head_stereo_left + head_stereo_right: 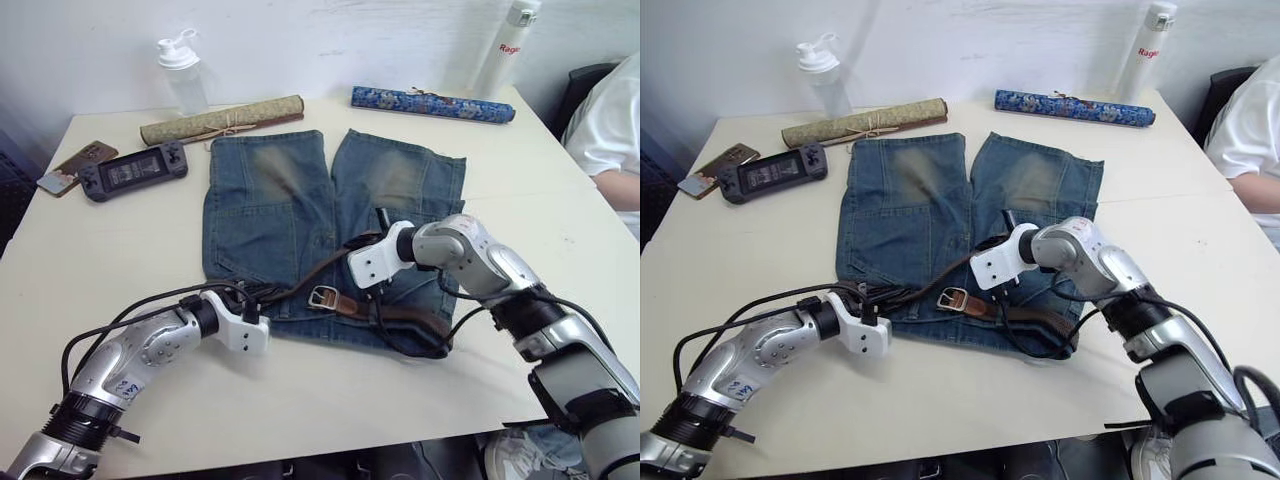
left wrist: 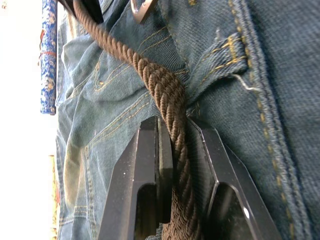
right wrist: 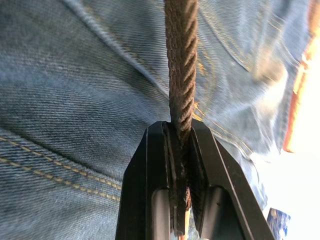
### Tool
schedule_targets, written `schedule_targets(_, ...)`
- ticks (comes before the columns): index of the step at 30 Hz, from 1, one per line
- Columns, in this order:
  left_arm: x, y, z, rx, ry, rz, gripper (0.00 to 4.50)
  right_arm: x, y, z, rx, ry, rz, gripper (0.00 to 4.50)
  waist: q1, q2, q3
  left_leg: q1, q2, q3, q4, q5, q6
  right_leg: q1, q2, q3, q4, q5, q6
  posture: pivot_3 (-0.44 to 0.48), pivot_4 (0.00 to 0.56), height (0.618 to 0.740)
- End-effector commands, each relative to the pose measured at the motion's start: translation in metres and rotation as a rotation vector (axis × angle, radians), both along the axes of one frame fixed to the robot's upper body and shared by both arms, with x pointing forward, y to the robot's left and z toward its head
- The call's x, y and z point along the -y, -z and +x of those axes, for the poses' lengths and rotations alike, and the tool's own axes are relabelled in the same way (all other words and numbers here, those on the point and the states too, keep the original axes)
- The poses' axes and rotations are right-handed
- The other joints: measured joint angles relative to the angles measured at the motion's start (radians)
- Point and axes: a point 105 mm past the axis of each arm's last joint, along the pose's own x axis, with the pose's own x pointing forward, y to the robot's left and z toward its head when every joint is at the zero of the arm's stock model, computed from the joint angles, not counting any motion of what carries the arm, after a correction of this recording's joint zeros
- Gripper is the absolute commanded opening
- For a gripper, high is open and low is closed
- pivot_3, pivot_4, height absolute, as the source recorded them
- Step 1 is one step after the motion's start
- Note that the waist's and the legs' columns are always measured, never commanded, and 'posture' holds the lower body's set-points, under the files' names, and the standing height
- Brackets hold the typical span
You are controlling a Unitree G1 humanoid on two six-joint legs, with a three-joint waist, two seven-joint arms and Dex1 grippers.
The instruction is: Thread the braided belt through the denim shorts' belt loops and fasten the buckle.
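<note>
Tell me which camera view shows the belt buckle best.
The left eye view: the buckle lies whole and unblocked on the denim shorts, between the two grippers. The right eye view shows it equally. The left wrist view catches one metal corner at its edge.

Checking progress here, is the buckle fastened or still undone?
Undone. The buckle lies open on the shorts, its frame empty, with no strap through it. Both grippers pinch the belt elsewhere.

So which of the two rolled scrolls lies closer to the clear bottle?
The tan scroll, whose left end lies just below the clear bottle. The blue scroll sits on the far right, beside the white bottle.
</note>
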Motion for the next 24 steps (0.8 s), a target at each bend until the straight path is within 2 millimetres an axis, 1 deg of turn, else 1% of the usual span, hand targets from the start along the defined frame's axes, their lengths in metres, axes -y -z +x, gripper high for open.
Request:
schedule_targets(1, -0.013, -0.012, 0.009, -0.006, -0.119, -0.153, 1.07, -0.003, -0.021, -0.013, 0.065, 0.039, 0.111, 0.0, 0.006, 0.0, 0.0, 0.0, 0.0, 0.0, 0.0, 0.0, 0.0, 0.0, 0.0, 0.0, 0.0, 0.0, 0.0, 0.0, 0.15, 0.717)
schedule_targets(3, -0.014, -0.02, 0.008, -0.032, -0.141, -0.239, 1.63, -0.003, -0.021, -0.019, 0.082, 0.091, 0.2, 0.0, 0.01, 0.0, 0.0, -0.001, 0.001, -0.001, 0.001, 0.0, 0.0, 0.0, 0.0, 0.0, 0.001, 0.0, 0.0, 0.0, 0.15, 0.717)
schedule_targets(4, -0.016, -0.022, 0.009, -0.038, -0.155, -0.258, 2.03, -0.002, -0.022, -0.021, 0.098, 0.122, 0.241, 0.0, 0.01, 0.0, 0.0, -0.001, 0.001, -0.001, 0.001, 0.0, 0.0, 0.0, 0.0, 0.0, 0.001, 0.0, 0.0, 0.0, 0.15, 0.717)
schedule_targets(5, -0.018, -0.026, 0.008, -0.068, -0.179, -0.317, 2.46, -0.001, -0.024, -0.022, 0.126, 0.161, 0.299, 0.0, 0.009, 0.0, 0.0, -0.002, 0.001, -0.001, 0.001, 0.0, 0.0, -0.001, 0.0, -0.001, 0.001, 0.0, 0.0, 0.0, 0.15, 0.717)
schedule_targets(6, -0.019, -0.029, 0.007, -0.092, -0.194, -0.359, 2.98, 0.0, -0.026, -0.023, 0.144, 0.189, 0.335, 0.0, 0.008, 0.0, 0.0, -0.001, 0.001, -0.001, 0.001, 0.0, 0.0, -0.001, 0.001, 0.0, 0.001, 0.0, 0.0, 0.0, 0.15, 0.717)
schedule_targets(7, -0.019, -0.032, 0.006, -0.109, -0.196, -0.394, 3.3, 0.001, -0.028, -0.024, 0.165, 0.211, 0.364, 0.0, 0.008, 0.0, 0.0, -0.002, 0.001, -0.001, 0.001, 0.0, 0.0, -0.001, 0.001, 0.0, 0.001, 0.0, 0.0, 0.0, 0.15, 0.717)
schedule_targets(8, -0.018, -0.036, 0.003, -0.126, -0.188, -0.423, 3.8, 0.001, -0.03, -0.024, 0.179, 0.225, 0.384, 0.0, 0.007, 0.0, 0.0, -0.002, 0.001, -0.001, 0.001, 0.0, -0.001, -0.001, 0.001, 0.0, 0.001, 0.0, 0.0, 0.0, 0.15, 0.717)
schedule_targets(10, -0.012, -0.051, -0.011, -0.229, -0.127, -0.596, 3.8, 0.002, -0.037, -0.026, 0.223, 0.273, 0.465, 0.0, 0.001, 0.0, 0.0, -0.002, 0.001, -0.001, 0.0, 0.0, -0.001, -0.002, 0.002, 0.0, 0.0, 0.0, 0.0, 0.0, 0.15, 0.717)
schedule_targets(11, -0.008, -0.058, -0.021, -0.313, -0.093, -0.701, 3.8, 0.002, -0.041, -0.028, 0.247, 0.298, 0.506, 0.0, -0.002, 0.0, 0.0, -0.002, 0.002, -0.001, 0.0, 0.0, -0.001, -0.001, 0.002, 0.0, 0.0, 0.0, 0.0, 0.0, 0.15, 0.717)
schedule_targets(12, -0.008, -0.064, -0.028, -0.444, -0.081, -0.835, 3.8, 0.001, -0.043, -0.03, 0.272, 0.318, 0.543, 0.0, -0.004, 0.0, 0.0, -0.002, 0.002, -0.001, 0.0, 0.0, -0.002, -0.001, 0.002, 0.0, 0.0, 0.0, 0.0, 0.0, 0.15, 0.717)
schedule_targets(14, -0.007, -0.072, -0.038, -0.653, -0.049, -1.003, 3.8, -0.003, -0.045, -0.033, 0.303, 0.334, 0.58, 0.0, -0.014, -0.001, 0.0, -0.002, 0.003, -0.003, 0.0, 0.0, -0.002, 0.0, 0.002, 0.002, 0.0, 0.0, 0.0, 0.0, 0.15, 0.717)
schedule_targets(16, -0.003, -0.079, -0.047, -0.82, -0.006, -1.106, 3.8, -0.007, -0.042, -0.035, 0.303, 0.336, 0.596, 0.0, -0.014, -0.001, 0.0, -0.002, 0.003, -0.006, 0.0, 0.0, -0.004, 0.001, 0.003, 0.005, -0.002, -0.001, -0.001, 0.0, 0.15, 0.717)
schedule_targets(19, 0.002, -0.087, -0.058, -1.058, 0.061, -1.231, 3.8, -0.015, -0.036, -0.036, 0.274, 0.337, 0.626, 0.0, -0.014, -0.001, 0.0, -0.002, 0.002, -0.009, 0.001, 0.001, -0.004, 0.004, 0.003, 0.004, -0.003, -0.001, -0.001, 0.0, 0.15, 0.717)
schedule_targets(21, 0.003, -0.093, -0.06, -1.186, 0.089, -1.35, 3.8, -0.02, -0.036, -0.036, 0.263, 0.331, 0.648, 0.0, -0.015, -0.001, 0.0, -0.002, 0.002, -0.01, 0.001, 0.001, -0.004, 0.004, 0.003, 0.004, -0.003, -0.001, -0.001, 0.0, 0.15, 0.717)
schedule_targets(23, 0.006, -0.088, -0.058, -1.341, 0.085, -1.47, 3.8, -0.024, -0.038, -0.036, 0.268, 0.318, 0.658, 0.0, -0.015, -0.001, 0.0, -0.002, 0.002, -0.011, 0.0, 0.001, -0.004, 0.006, 0.003, 0.004, -0.004, -0.001, -0.001, 0.0, 0.15, 0.717)
schedule_targets(24, 0.011, -0.082, -0.059, -1.434, 0.074, -1.517, 3.8, -0.028, -0.039, -0.037, 0.272, 0.293, 0.662, 0.0, -0.015, -0.001, 0.0, -0.001, 0.002, -0.013, 0.0, 0.001, -0.004, 0.007, 0.003, 0.004, -0.005, -0.001, -0.001, 0.0, 0.15, 0.717)
